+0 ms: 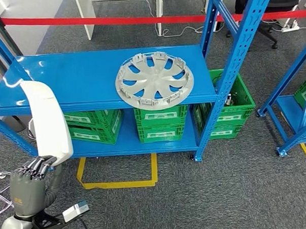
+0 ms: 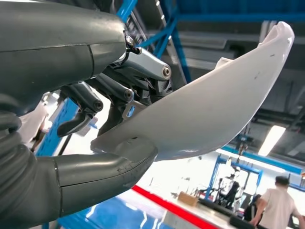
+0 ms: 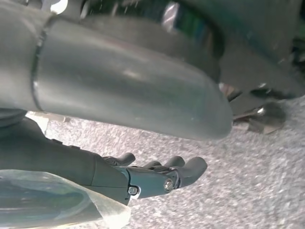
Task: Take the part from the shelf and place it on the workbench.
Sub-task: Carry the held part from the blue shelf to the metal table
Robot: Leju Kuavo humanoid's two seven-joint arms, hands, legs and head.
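I have the left robot hand (image 1: 30,183) low at my left side, gripping the lower edge of a curved white body panel (image 1: 48,121); in the left wrist view the thumb (image 2: 107,167) presses under the white panel and the dark fingers (image 2: 107,90) clamp its other face; the panel rises upright above the hand, its upper end crossing in front of the blue shelf (image 1: 85,77); ahead and to the right of that hand, well apart from it, a silver wheel cover (image 1: 154,80) lies flat on the shelf's top deck; below the deck, green crates (image 1: 161,123) sit in a row; the right robot hand (image 3: 158,176) hangs over grey carpet (image 3: 251,181), fingers loosely extended and holding nothing.
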